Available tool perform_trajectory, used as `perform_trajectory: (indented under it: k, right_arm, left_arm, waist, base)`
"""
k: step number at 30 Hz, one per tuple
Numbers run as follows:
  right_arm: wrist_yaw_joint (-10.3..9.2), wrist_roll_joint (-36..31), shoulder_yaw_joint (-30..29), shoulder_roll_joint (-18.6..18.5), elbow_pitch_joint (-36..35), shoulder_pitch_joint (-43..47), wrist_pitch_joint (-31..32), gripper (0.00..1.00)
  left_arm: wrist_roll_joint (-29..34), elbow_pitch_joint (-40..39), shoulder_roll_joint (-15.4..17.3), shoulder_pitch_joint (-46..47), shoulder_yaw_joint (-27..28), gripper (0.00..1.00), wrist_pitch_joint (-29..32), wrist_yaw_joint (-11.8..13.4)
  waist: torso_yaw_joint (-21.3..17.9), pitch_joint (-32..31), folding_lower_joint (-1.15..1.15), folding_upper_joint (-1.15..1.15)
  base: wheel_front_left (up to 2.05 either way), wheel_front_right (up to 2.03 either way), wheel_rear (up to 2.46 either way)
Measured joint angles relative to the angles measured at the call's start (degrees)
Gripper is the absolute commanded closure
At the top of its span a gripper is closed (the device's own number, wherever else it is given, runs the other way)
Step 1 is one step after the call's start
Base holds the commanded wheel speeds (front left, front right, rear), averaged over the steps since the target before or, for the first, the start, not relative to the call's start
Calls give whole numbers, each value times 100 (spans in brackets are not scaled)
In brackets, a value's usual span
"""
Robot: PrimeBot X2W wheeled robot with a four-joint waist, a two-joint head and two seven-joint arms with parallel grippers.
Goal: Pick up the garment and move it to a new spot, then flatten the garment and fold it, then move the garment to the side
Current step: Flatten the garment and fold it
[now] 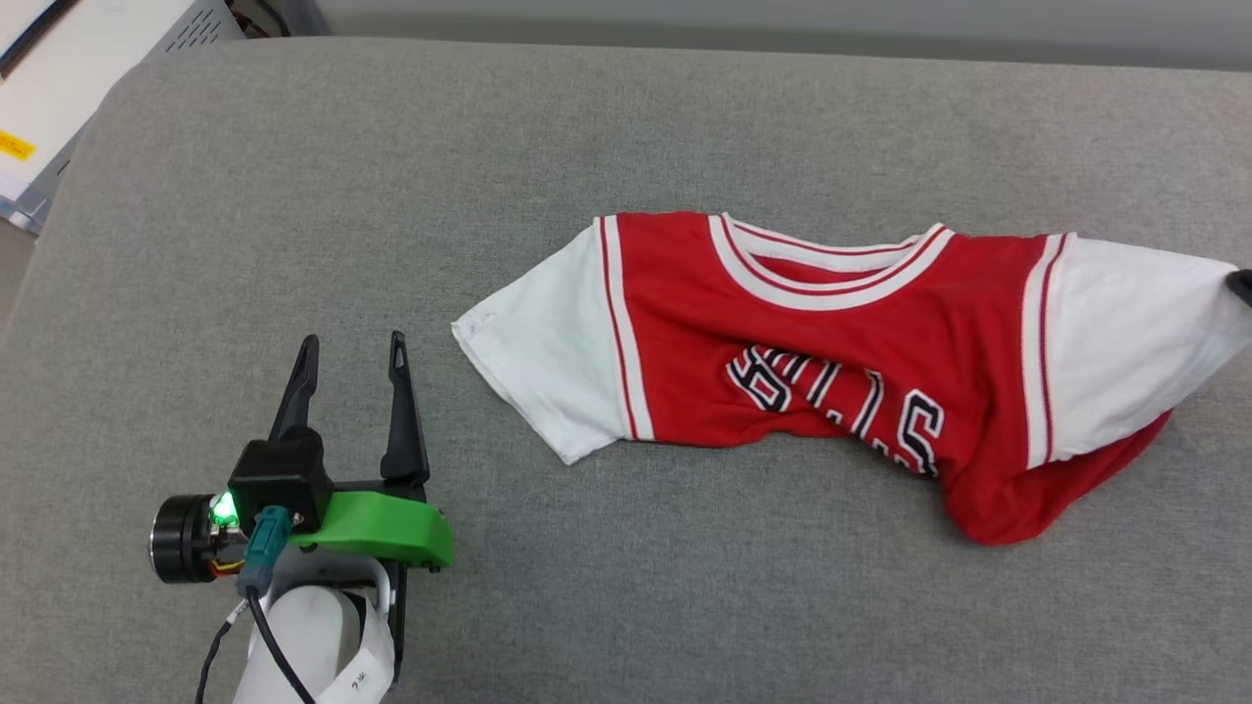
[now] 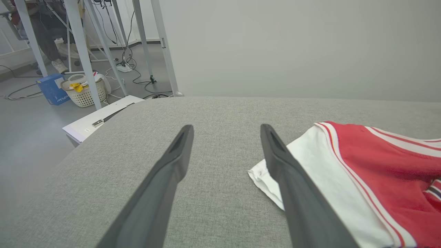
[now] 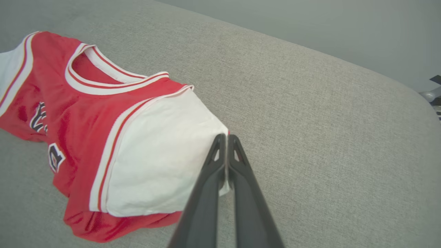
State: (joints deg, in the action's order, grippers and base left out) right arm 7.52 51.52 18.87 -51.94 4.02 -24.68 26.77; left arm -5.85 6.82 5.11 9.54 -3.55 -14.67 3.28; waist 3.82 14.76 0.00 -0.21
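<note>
The garment (image 1: 841,342), a red jersey T-shirt with white sleeves and black lettering, lies crumpled on the grey padded surface (image 1: 391,196), its lower part bunched under. My right gripper (image 3: 226,137) is shut on the edge of the garment's (image 3: 103,117) right white sleeve, lifting it slightly; its dark tip (image 1: 1240,284) peeks in at the head view's right edge. My left gripper (image 1: 354,354) stands open over bare fabric, just left of the other white sleeve (image 2: 317,172). In the left wrist view the left gripper (image 2: 225,132) holds nothing, its right finger beside the sleeve's hem.
The grey padded surface (image 2: 213,113) has free room left of and in front of the garment. Beyond its far left corner lie a white box (image 2: 100,119), a basket (image 2: 82,91), cables and metal frame legs (image 2: 81,51) on the floor. A pale wall (image 2: 293,44) stands behind.
</note>
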Motion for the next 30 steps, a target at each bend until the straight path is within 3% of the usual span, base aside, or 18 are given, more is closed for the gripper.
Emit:
perform_trajectory:
  k: [6,12,15,20,22,23,30]
  right_arm:
    - [0,-366,-400,15,832,-193,360,100]
    - [1,-889,-453,537,2162,-416,469,100]
    - [0,-1050,-471,820,2787,-476,308,100]
    - [-1,-1101,-454,946,3176,-601,-215,99]
    - [-1,-1131,-446,993,3243,-600,-519,40]
    - [-1,-1152,-448,1024,3264,-598,-728,0]
    - [1,-1533,-604,1127,3045,-491,-2034,0]
  left_arm:
    - [34,9,-36,158,-2,0,0,-60]
    - [45,41,-116,376,-38,0,0,-111]
    - [71,93,-130,437,-68,0,0,-147]
    - [79,188,-147,448,-77,0,0,-151]
    - [90,214,-148,433,-63,0,0,-151]
    - [100,225,-151,426,-53,0,0,-151]
    - [137,276,-148,188,24,0,0,-160]
  waist:
    - [65,303,0,0]
    - [185,558,0,0]
    - [281,622,0,0]
    - [354,582,0,0]
    - [354,517,0,0]
    - [349,468,0,0]
    - [258,40,0,0]
  base:
    - [0,0,0]
    - [0,0,0]
    - [0,0,0]
    - [0,0,0]
    - [0,0,0]
    - [0,0,0]
    - [0,0,0]
